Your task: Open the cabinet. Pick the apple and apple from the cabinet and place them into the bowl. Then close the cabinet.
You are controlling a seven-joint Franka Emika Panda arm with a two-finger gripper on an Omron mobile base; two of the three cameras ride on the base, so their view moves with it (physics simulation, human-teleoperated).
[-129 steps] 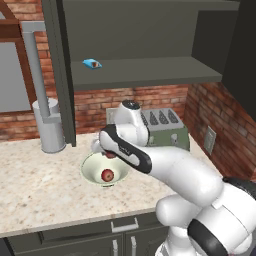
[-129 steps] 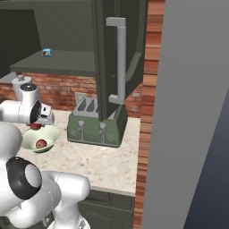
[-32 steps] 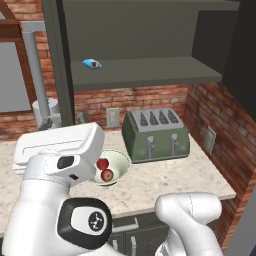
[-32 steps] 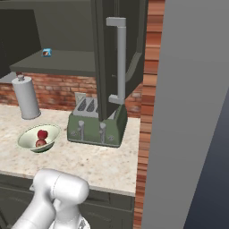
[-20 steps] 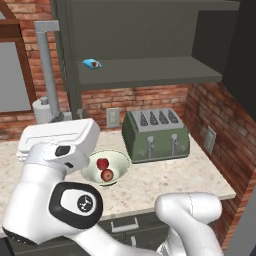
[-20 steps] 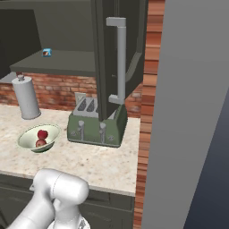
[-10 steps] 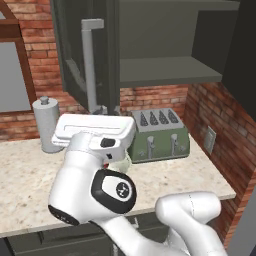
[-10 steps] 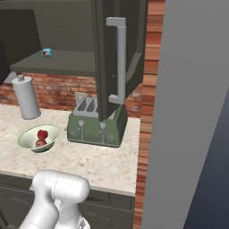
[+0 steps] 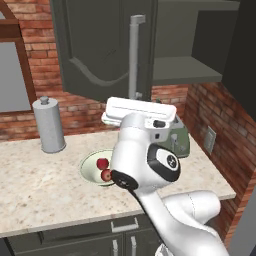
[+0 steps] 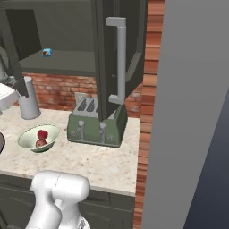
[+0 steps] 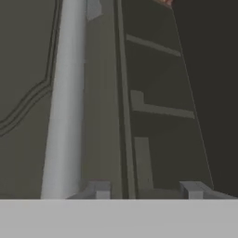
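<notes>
1. The cabinet (image 9: 107, 47) is the thing this moment turns on: both apples already lie in the bowl, so by my reckoning only the closing of the doors is left.
2. In the hand view the gripper (image 11: 146, 189) has its two fingertips (image 11: 99, 189) standing apart with nothing between them, slightly spread and empty.
3. The left door's bar handle (image 11: 65, 100) runs lengthwise up the hand view, just beside the left fingertip and outside the gap, so the tips straddle the door's edge rather than the bar. Whether either tip touches the door I cannot tell.
4. In the left base view that door hangs swung partway over the counter, its silver handle upright directly above the arm's white hand. The push must carry the door towards the cabinet's shelf opening on the right.
5. The right door (image 10: 118, 62) stands wide open in the right base view, edge-on above the toaster (image 10: 95, 120), well apart from the hand.
6. The cabinet is dark grey, with arched raised panels and long vertical bars.
7. The two apples (image 9: 104, 169) rest touching in the cream-green bowl (image 9: 89, 167) on the counter (image 9: 35, 180), below the left door.
</notes>
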